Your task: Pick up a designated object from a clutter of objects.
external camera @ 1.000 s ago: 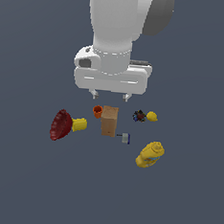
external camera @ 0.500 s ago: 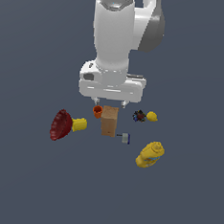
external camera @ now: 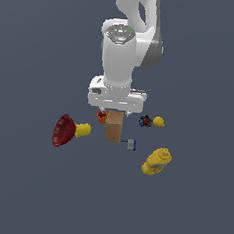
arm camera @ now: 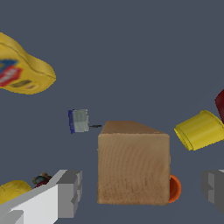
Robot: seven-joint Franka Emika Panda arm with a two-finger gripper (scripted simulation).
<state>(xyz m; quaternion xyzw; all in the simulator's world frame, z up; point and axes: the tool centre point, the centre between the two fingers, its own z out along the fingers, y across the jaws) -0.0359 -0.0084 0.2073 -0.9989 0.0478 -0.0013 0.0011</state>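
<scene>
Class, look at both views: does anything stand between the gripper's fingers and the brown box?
The orange cup does. The gripper is open, one finger on each side of the brown box, with gaps. The orange cup sits against the box, near one finger.

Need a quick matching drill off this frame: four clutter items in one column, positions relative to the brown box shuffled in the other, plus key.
Sides are the exterior view's.

Items
1. dark red bowl
2. yellow bottle
3. orange cup
4. grey-blue piece

Positions relative to the brown box
A. hard against the box's upper left edge
B. just off its lower right corner
C. farthest left, beyond the yellow cup
D. lower right, lying on its side

Pairs: 1-C, 2-D, 3-A, 4-B
</scene>
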